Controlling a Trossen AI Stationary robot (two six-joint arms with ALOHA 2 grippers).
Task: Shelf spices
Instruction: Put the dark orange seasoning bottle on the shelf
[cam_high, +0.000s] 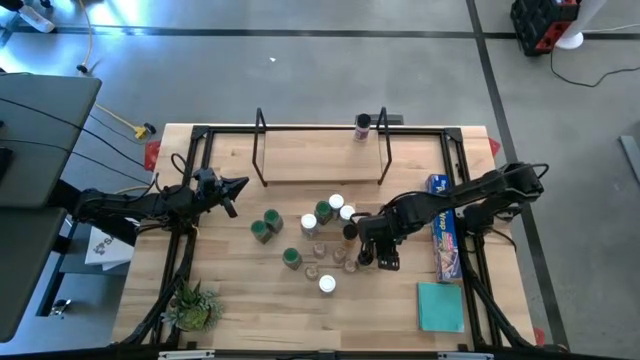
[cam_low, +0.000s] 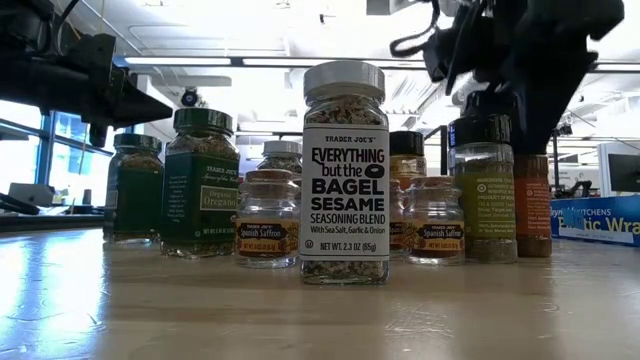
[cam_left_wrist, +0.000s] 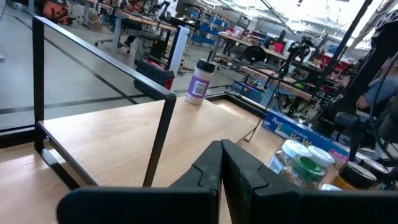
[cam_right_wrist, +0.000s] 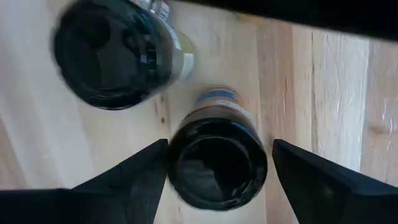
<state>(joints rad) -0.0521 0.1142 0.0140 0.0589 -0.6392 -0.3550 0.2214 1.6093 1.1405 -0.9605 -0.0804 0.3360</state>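
From above, the spices (cam_high: 318, 240) stand clustered in the middle of the wooden counter (cam_high: 240, 300), green, white and dark lids mixed together. Behind them sits the shelf (cam_high: 320, 165), a pale plank between two black hoops, with one jar (cam_high: 362, 127) already at its far right end. The right end effector (cam_high: 372, 245) hangs over the right edge of the cluster, just beside a dark-lidded jar (cam_high: 349, 232). The left end effector (cam_high: 232, 192) waits off to the left of the jars, near the shelf's left hoop. A blue wrap box (cam_high: 444, 228) and a teal cloth (cam_high: 440, 306) lie at the right, a small plant (cam_high: 192, 306) at the front left.

At counter level, a white-lidded bagel seasoning jar (cam_low: 344, 172) stands nearest, green oregano jars (cam_low: 201, 182) to its left, small saffron jars (cam_low: 267, 217) behind, and the right arm looms over a tall dark-lidded jar (cam_low: 484, 188).

From the left wrist, its fingers (cam_left_wrist: 205, 171) are pressed together, nothing between them; the shelf plank (cam_left_wrist: 124, 134) stretches ahead, with the lone jar (cam_left_wrist: 200, 81) at its far end.

From the right wrist, the fingers (cam_right_wrist: 134, 177) are spread wide on either side of a black lid (cam_right_wrist: 216, 163), apart from it on both sides; a second black lid (cam_right_wrist: 107, 53) sits just beside.
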